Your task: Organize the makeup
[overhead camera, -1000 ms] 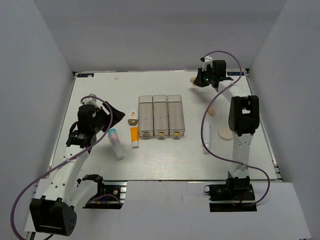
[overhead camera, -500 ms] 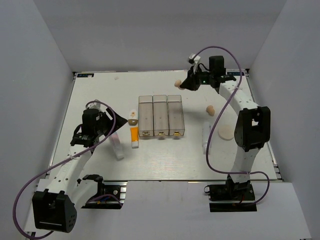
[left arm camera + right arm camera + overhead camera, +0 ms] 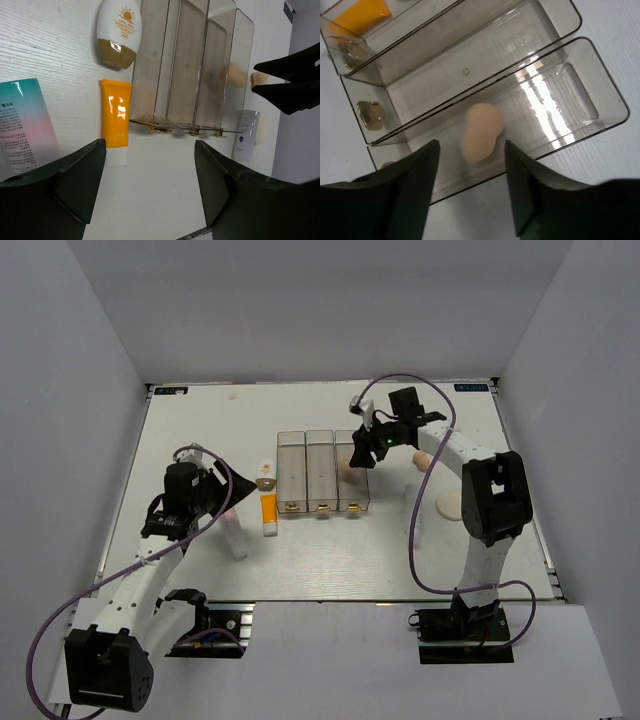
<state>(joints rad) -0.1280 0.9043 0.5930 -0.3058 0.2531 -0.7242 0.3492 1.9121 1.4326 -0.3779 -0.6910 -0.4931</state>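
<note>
The right gripper (image 3: 471, 148) hangs over the box (image 3: 322, 472), jaws apart and gripping nothing. A peach sponge (image 3: 481, 131) sits in the box's right compartment, under the spread fingers. Right of the box lie a second sponge (image 3: 422, 460), the puff (image 3: 450, 506) and a white tube (image 3: 246, 135). Left of the box lie the orange tube (image 3: 116, 117), a white bottle (image 3: 119, 30) and the gradient tube (image 3: 22, 125). The left gripper (image 3: 150, 150) hovers there, jaws apart and empty

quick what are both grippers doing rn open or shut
left gripper: open, empty
right gripper: open, peach sponge loose below in the clear box
</note>
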